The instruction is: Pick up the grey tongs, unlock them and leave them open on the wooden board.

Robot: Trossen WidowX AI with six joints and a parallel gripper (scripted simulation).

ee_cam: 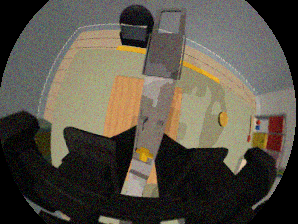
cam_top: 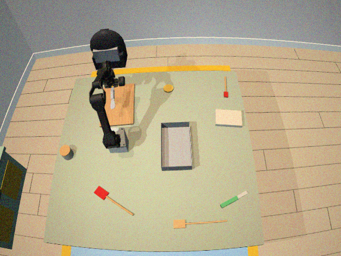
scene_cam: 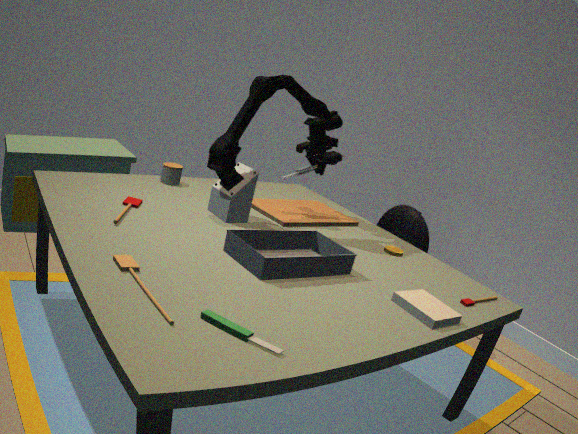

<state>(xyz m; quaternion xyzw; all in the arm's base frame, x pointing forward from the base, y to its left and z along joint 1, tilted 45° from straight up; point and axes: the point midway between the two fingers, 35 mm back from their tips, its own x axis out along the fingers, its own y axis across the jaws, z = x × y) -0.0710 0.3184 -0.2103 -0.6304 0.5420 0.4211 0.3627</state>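
- One pair of tongs (cam_top: 112,97) (scene_cam: 300,172) (ee_cam: 156,110) is in the air over the board (cam_top: 127,103) (scene_cam: 300,210) (ee_cam: 119,100), nearly level in the exterior view, its visible end sloping slightly down towards eight o'clock.
- My gripper (cam_top: 112,85) (scene_cam: 320,167) (ee_cam: 147,128) is closed on them, its fingers a little apart with the tongs' body between. Seen from the top, the visible length runs from the fingers towards six o'clock; in the wrist view, the long part reaches towards twelve.
- I judge this to be the carry between squeezing and laying down. I can't tell whether the lock is free; the arms look pressed together in my grip.
- If it is free, I should level the tongs, lower them to the board and ease off. If not, tips down and squeeze first. Letting go this high could bounce them off.
- From the board, the tin (cam_top: 177,168) (scene_cam: 310,267) sits at four o'clock in the top view.
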